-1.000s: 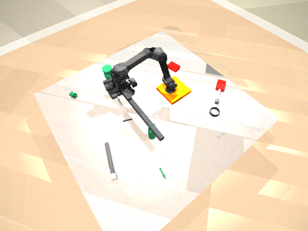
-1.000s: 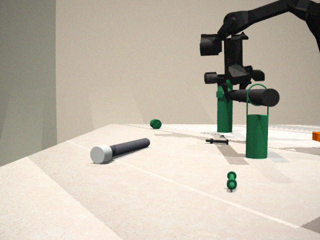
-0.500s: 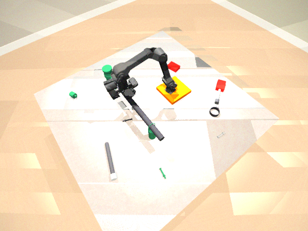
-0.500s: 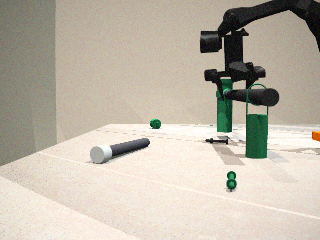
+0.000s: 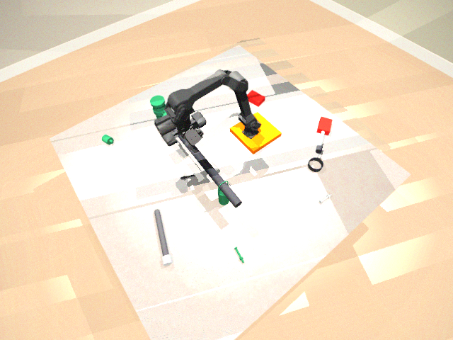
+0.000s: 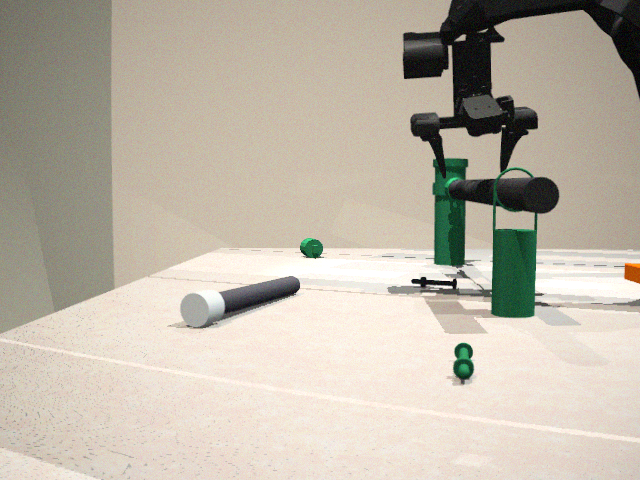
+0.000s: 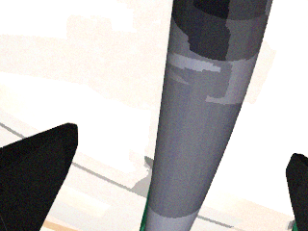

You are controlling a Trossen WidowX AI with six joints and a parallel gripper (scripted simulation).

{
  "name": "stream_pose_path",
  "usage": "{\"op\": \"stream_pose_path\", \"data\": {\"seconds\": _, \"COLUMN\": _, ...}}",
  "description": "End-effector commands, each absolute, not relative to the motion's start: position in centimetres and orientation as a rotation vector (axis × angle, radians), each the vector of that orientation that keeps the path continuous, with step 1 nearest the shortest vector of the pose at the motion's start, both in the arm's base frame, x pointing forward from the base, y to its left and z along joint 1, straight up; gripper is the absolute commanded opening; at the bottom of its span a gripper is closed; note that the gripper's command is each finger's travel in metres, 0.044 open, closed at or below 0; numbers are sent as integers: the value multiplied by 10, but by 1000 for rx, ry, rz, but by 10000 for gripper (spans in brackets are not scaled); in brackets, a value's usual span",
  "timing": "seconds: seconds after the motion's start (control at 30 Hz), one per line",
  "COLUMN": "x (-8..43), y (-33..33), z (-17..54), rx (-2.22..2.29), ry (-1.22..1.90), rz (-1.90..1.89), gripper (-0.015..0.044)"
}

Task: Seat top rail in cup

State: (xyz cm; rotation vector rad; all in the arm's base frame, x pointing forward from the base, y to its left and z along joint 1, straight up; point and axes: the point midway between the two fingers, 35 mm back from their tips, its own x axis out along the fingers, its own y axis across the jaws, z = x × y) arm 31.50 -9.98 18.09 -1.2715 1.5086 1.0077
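Observation:
The dark rail [image 5: 228, 193] [image 6: 480, 192] [image 7: 197, 144] passes through the thin green loop of the loop cap on the short green post [image 5: 223, 199] [image 6: 513, 273]. Its far end meets the bright green end cup [image 6: 451, 181] on the big post [image 5: 158, 104] [image 6: 448, 232]. The rail end appears inside the cup rim; how deep it sits cannot be told. The brace band [image 6: 438, 189] is high, a little below the post cap [image 6: 450, 162]. My gripper [image 6: 473, 172] [image 7: 189, 150] is open and empty, with a finger on either side of the rail and gaps showing in the wrist view.
Another dark rail with a white end [image 5: 162, 236] [image 6: 258, 297] lies on the table. A green fitting [image 5: 107, 139] [image 6: 311, 248], a dark bolt [image 5: 187, 177] [image 6: 434, 282] and a green bolt [image 5: 239, 255] [image 6: 463, 361] lie around. A yellow block [image 5: 268, 133] is under the arm's elbow side.

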Motion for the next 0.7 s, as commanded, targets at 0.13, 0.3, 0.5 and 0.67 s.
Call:
{"op": "stream_pose_path", "data": {"seconds": 0.13, "x": 316, "y": -92, "z": 208, "rx": -1315, "ry": 1478, "rz": 1007, "gripper": 440}}
{"op": "stream_pose_path", "data": {"seconds": 0.3, "x": 316, "y": -92, "z": 208, "rx": -1315, "ry": 1478, "rz": 1007, "gripper": 440}}
{"op": "stream_pose_path", "data": {"seconds": 0.5, "x": 316, "y": -92, "z": 208, "rx": -1315, "ry": 1478, "rz": 1007, "gripper": 440}}
{"op": "stream_pose_path", "data": {"seconds": 0.67, "x": 316, "y": -92, "z": 208, "rx": -1315, "ry": 1478, "rz": 1007, "gripper": 440}}
